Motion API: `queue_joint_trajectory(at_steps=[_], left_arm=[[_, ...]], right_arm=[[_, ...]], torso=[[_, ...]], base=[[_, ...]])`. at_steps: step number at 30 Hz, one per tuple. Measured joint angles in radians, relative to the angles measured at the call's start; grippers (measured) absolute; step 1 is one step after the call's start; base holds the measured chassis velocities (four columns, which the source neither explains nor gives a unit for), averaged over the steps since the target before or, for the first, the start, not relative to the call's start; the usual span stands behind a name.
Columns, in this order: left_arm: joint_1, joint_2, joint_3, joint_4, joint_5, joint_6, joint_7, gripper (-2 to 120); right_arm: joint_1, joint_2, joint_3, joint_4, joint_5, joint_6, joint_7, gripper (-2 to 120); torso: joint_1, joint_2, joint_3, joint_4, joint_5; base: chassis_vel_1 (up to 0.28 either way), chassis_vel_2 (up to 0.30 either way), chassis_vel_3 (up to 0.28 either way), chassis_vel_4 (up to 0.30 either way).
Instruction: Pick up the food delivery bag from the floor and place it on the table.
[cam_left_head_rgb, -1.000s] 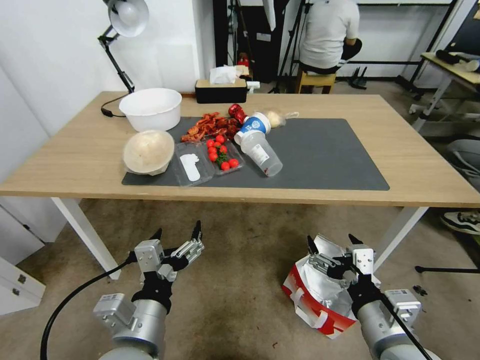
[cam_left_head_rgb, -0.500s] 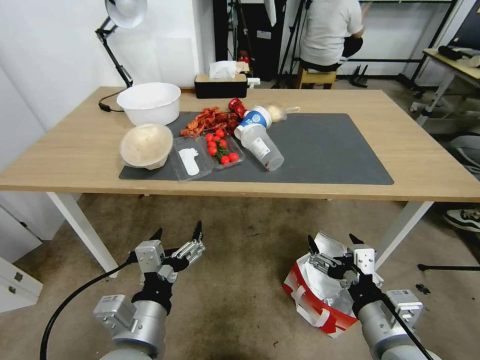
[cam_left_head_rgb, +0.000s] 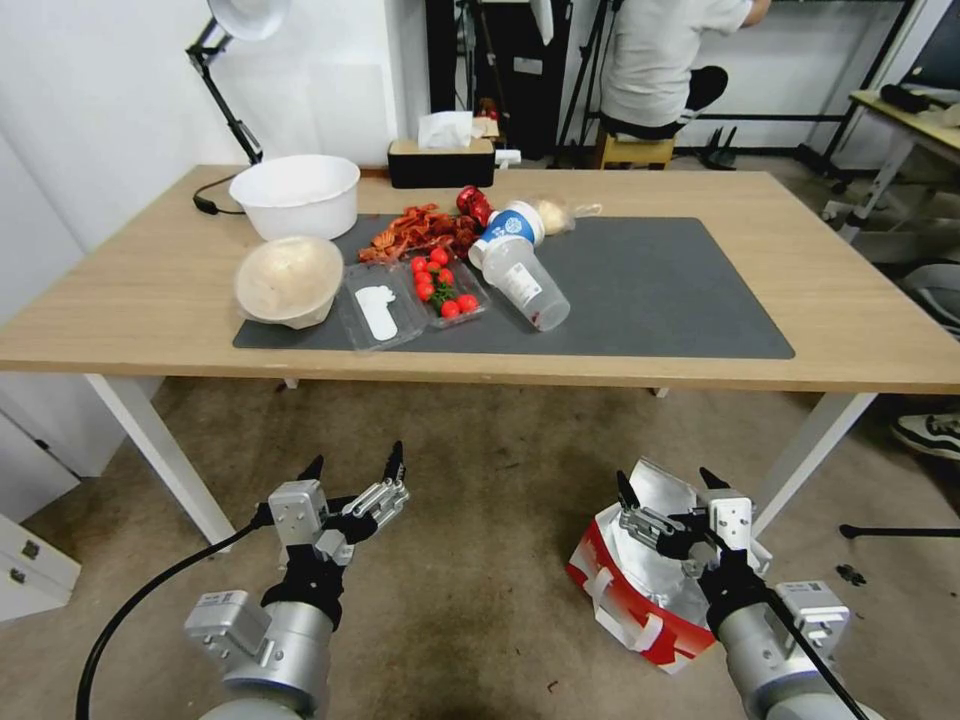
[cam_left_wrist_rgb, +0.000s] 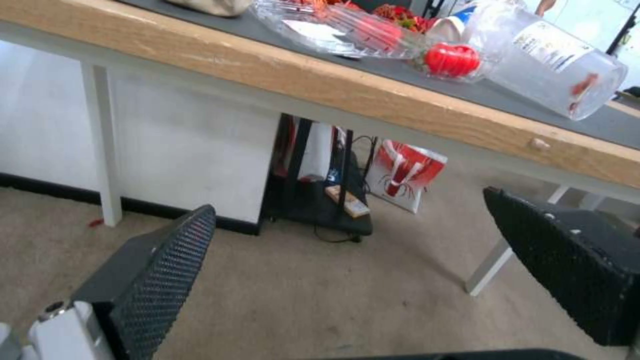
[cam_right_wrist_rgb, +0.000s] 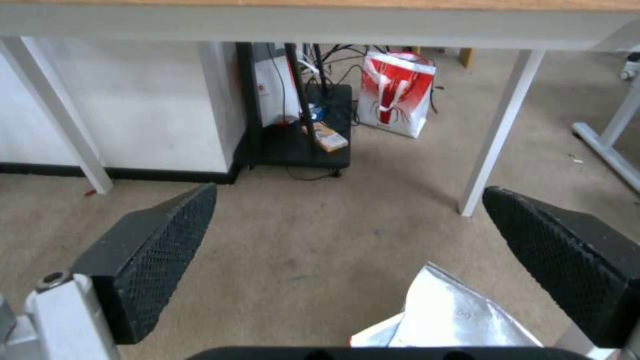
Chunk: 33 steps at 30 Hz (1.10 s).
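A long light-wood surface (cam_left_head_rgb: 760, 205) on white legs spans the scene above a stained carpet floor (cam_left_head_rgb: 480, 560). A dark mat (cam_left_head_rgb: 650, 290) covers its middle, crowded on the left with a white basin (cam_left_head_rgb: 295, 195), a covered bowl (cam_left_head_rgb: 285, 280), a clear tray of tomatoes (cam_left_head_rgb: 440, 290), a heap of red crayfish (cam_left_head_rgb: 420, 232), a toppled clear cup (cam_left_head_rgb: 525, 290) and a blue-and-white cup (cam_left_head_rgb: 505, 232). A tissue box (cam_left_head_rgb: 440, 160) stands at the far edge, and a desk lamp (cam_left_head_rgb: 230, 60) rises at the far left corner.

The bag (cam_left_head_rgb: 635, 580) sits on the floor before the near edge of the surface, close to its right front leg (cam_left_head_rgb: 810, 455), foil mouth open, red band and white straps facing the robot. The right gripper (cam_left_head_rgb: 665, 490) hovers just above the bag's mouth, fingers spread wide and empty; the foil rim (cam_right_wrist_rgb: 453, 315) shows between them in the right wrist view. The left gripper (cam_left_head_rgb: 355, 465) hangs over bare carpet well to the bag's left, fingers likewise spread. A second red-and-white bag (cam_right_wrist_rgb: 393, 92) stands far back under the surface beside a black stand (cam_right_wrist_rgb: 300, 135).
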Motion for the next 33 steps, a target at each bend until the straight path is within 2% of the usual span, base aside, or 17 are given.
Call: queue_joint_trajectory(at_steps=[2,33], left_arm=[[0.003,-0.002,0.000,-0.002,0.004,-0.004,0.000,100],[0.021,-0.013,0.010,-0.008,0.023,-0.014,0.005,100]], right_arm=[[-0.003,0.000,0.000,0.002,0.000,0.001,0.000,100],[-0.013,-0.006,-0.003,0.008,-0.006,0.007,-0.002,100]], torso=[[-0.007,-0.018,-0.011,0.0000,0.0000],[-0.055,-0.143,-0.088,0.0000,0.0000]], base=[[0.000,0.000,0.000,0.000],[0.000,0.000,0.000,0.000]])
